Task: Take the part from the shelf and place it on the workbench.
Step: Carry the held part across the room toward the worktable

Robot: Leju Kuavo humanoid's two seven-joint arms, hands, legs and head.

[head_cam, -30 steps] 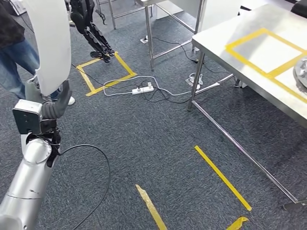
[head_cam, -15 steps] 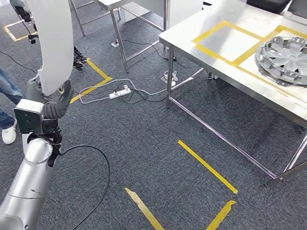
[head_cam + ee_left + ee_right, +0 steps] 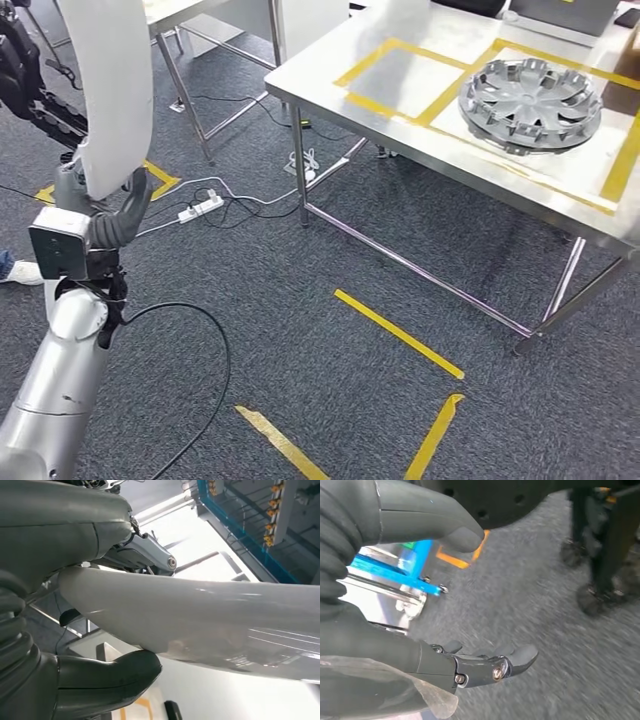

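Note:
A large white curved part (image 3: pixel 109 90) stands upright at the far left of the head view, and my left hand (image 3: pixel 124 215) grips its lower edge. In the left wrist view the same glossy white part (image 3: pixel 211 615) runs across the picture with my thumb (image 3: pixel 109 680) pressed under it. The steel workbench (image 3: pixel 332 90) stands ahead to the right, marked with yellow tape squares. One square (image 3: pixel 400 80) is bare, and a silver hubcap (image 3: pixel 528 100) lies in the one beside it. My right hand (image 3: pixel 376 650) hangs over the carpet with fingers apart, holding nothing.
A white power strip with cables (image 3: pixel 200 208) lies on the grey carpet near the workbench leg (image 3: pixel 300 180). Yellow tape strips (image 3: pixel 396 333) mark the floor ahead. A black cable (image 3: pixel 204 340) loops beside my left arm. A second table (image 3: pixel 185 100) and a person's shoe (image 3: pixel 19 272) lie to the left.
The camera has turned, so the whole scene has slid left. The workbench and its hubcap have come further into the picture. My left hand still holds the white part the same way.

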